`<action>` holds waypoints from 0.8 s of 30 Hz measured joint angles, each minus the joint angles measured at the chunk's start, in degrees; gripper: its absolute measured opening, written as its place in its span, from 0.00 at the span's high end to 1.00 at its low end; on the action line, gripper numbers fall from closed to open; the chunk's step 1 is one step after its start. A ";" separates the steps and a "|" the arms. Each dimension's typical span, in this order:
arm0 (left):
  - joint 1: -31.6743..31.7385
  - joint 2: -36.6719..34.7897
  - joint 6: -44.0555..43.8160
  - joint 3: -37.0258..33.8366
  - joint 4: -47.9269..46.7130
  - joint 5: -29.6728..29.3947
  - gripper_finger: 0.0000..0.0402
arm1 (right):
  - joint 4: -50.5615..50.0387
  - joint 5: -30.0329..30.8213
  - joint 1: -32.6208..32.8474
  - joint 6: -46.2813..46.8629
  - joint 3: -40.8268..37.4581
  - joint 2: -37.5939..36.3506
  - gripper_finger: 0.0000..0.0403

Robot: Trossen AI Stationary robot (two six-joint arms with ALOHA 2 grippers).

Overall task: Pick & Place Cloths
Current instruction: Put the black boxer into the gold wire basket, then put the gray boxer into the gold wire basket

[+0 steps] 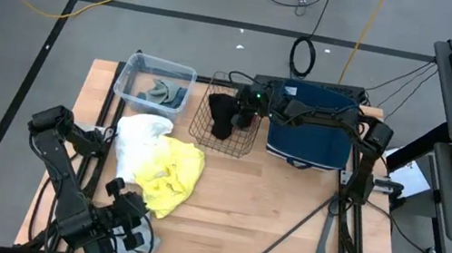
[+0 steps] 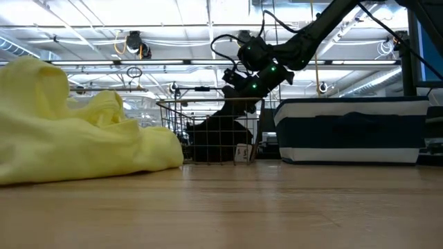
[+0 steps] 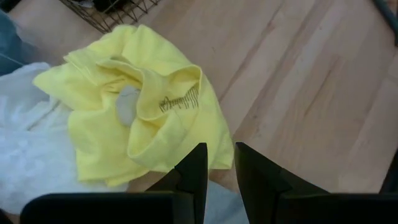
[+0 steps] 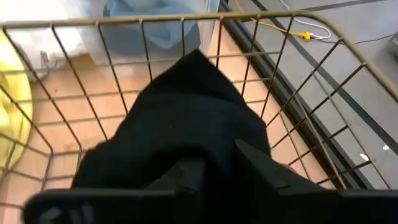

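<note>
1. While the left gripper [image 1: 136, 214] waits at the lower left of the high view, over the near edge of the wooden table [image 1: 268, 207], its two fingers [image 3: 194, 165] stand close together with a thin gap. Nothing is between them.
2. At the lower right of the high view, a grey clothes hanger lies flat on the wood, well apart from the cloths.
3. Just past the left gripper lies a big yellow cloth [image 1: 170, 172], all crumpled. In the left wrist view it fills the middle of the picture, right in front of the fingers.
4. A big white cloth [image 1: 140, 135] lies beside the yellow one and touches it. It sits left of the middle in the high view.
5. Farther back, near the top middle of the high view, stands a wire basket [image 1: 200, 118]. A black cloth [image 1: 223, 117] is inside it, piled up to a point.
6. The right gripper [image 1: 248, 103] hangs over the basket, right at the top of the black cloth. In the low view the cloth reaches up to the gripper. It has the cloth between its fingers and is just starting to open.
7. Left of the basket, at the far edge, stands a clear plastic tub [image 1: 139, 66] with a grey-green cloth [image 1: 162, 93] in it.
8. Right of the basket stands a dark blue bin [image 1: 312, 136].
</note>
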 joint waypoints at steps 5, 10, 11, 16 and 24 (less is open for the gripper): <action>0.02 0.00 -0.03 0.00 1.17 1.95 0.79 | -1.29 0.01 0.96 -2.17 0.00 -0.19 0.62; 0.04 0.00 -0.03 0.00 3.09 3.25 0.79 | -2.36 0.19 2.37 -3.28 -0.01 -1.54 0.45; 0.04 0.00 -0.05 0.00 3.20 3.55 0.79 | -3.42 0.19 2.70 -3.78 -0.06 -2.12 0.42; 0.04 0.00 -0.05 -0.55 4.43 5.42 0.78 | -4.59 0.29 4.43 -6.42 -0.03 -4.30 0.31; 0.04 0.00 -0.06 -1.11 8.76 11.50 0.65 | -9.03 5.27 6.66 -8.23 -0.05 -8.75 0.24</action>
